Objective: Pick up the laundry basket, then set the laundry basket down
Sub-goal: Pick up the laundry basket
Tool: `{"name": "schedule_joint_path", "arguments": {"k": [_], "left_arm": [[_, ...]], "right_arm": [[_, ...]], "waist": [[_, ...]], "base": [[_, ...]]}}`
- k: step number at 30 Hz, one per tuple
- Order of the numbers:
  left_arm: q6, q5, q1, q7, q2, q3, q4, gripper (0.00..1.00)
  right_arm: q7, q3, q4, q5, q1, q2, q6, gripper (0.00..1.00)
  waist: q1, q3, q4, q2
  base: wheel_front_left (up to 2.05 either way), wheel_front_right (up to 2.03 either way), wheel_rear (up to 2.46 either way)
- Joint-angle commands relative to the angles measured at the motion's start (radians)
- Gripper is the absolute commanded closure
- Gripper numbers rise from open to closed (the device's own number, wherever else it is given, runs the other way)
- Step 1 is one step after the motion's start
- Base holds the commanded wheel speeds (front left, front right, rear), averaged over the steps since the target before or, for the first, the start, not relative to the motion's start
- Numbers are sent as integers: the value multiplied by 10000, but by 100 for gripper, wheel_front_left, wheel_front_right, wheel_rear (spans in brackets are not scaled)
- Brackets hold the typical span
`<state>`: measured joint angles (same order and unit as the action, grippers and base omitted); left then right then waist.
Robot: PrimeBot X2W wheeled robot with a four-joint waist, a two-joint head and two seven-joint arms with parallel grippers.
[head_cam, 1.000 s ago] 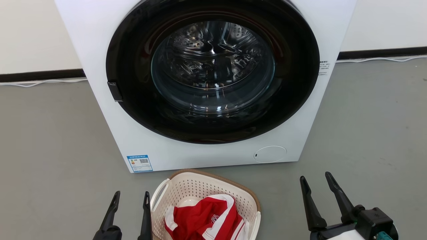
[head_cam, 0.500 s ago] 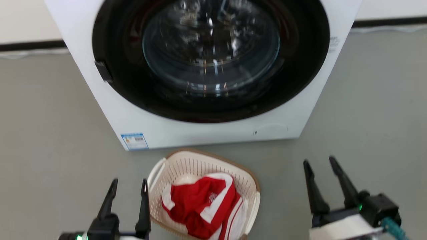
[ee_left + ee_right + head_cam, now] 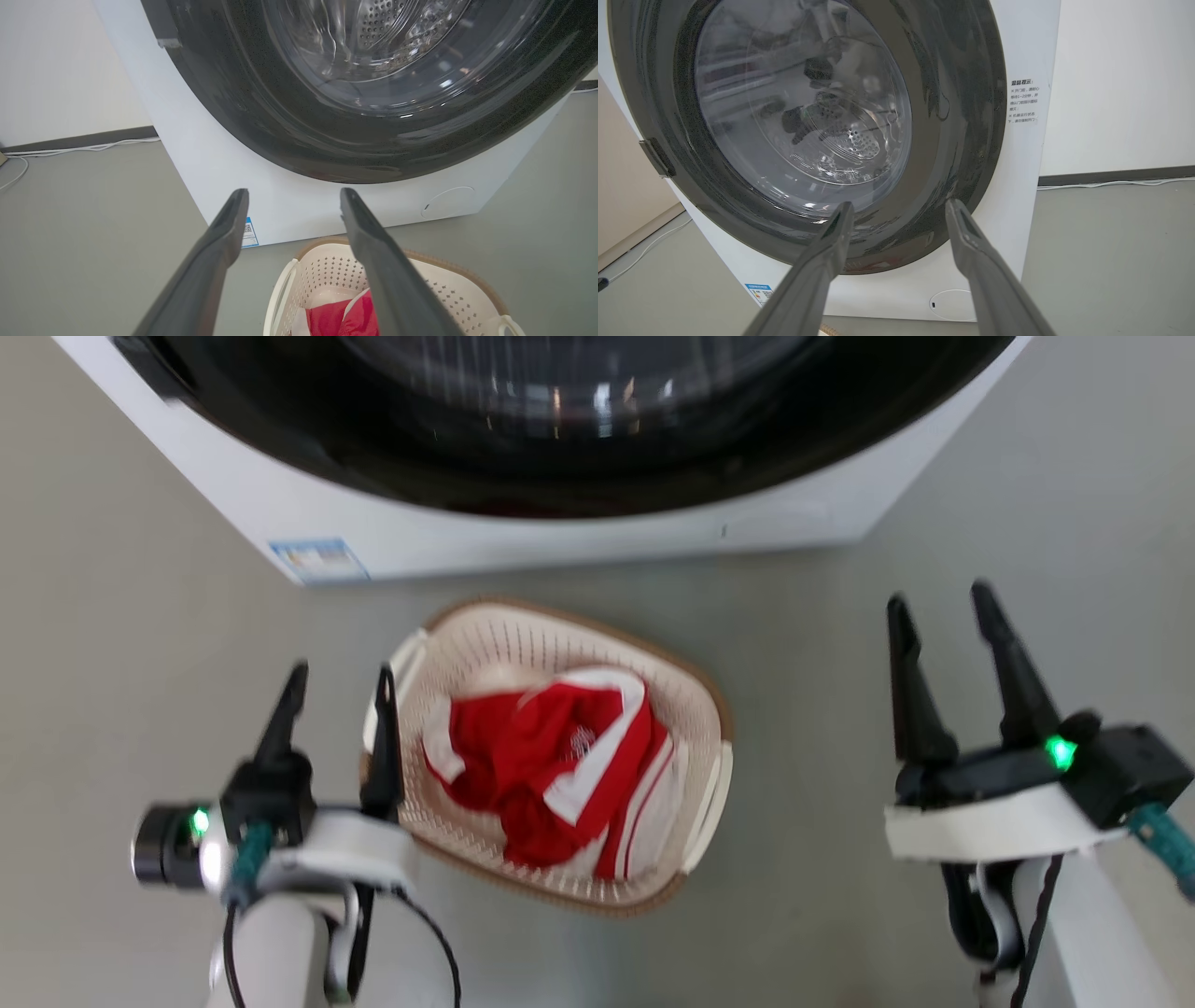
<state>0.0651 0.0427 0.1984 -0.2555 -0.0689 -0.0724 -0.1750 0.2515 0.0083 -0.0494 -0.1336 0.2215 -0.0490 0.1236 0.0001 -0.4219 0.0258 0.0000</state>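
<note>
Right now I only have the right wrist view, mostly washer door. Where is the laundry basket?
Observer: The laundry basket is on the floor before the washing machine, left of your right gripper and apart from it.
Operator: Anything inside?
Observer: A red and white garment.
Operator: And the left side?
Observer: The left gripper is open beside the basket's left handle; contact unclear.

A grey floor (image 3: 121,644) was seen, on which a white washing machine (image 3: 523,537) was stood. The laundry basket (image 3: 509,639) was set just before it, and a white cable (image 3: 79,149) was laid along the wall.
</note>
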Motion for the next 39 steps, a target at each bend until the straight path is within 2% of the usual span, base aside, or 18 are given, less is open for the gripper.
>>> {"name": "schedule_joint_path", "arguments": {"k": [1,20,34,39], "left_arm": [[-83,-122,700,-63,-177,360,-152,0],[-275,-148,3499,-63,-722,831,-3269,0],[-375,-430,4869,-63,-1530,640,-5597,0],[-345,-432,5212,-63,-1727,597,-6045,0]], "right_arm": [[103,191,344,76,471,-12,71,0],[103,219,765,-9,2356,-12,71,0],[103,303,979,-132,2465,-12,71,0],[103,352,1015,-214,2381,-12,71,0]], "waist": [[-1,-1287,93,0],[-1,-3816,260,0],[-1,-4514,605,0],[-1,-4585,703,0]], "base": [[0,0,0],[0,0,0],[0,0,0],[0,0,0]]}}
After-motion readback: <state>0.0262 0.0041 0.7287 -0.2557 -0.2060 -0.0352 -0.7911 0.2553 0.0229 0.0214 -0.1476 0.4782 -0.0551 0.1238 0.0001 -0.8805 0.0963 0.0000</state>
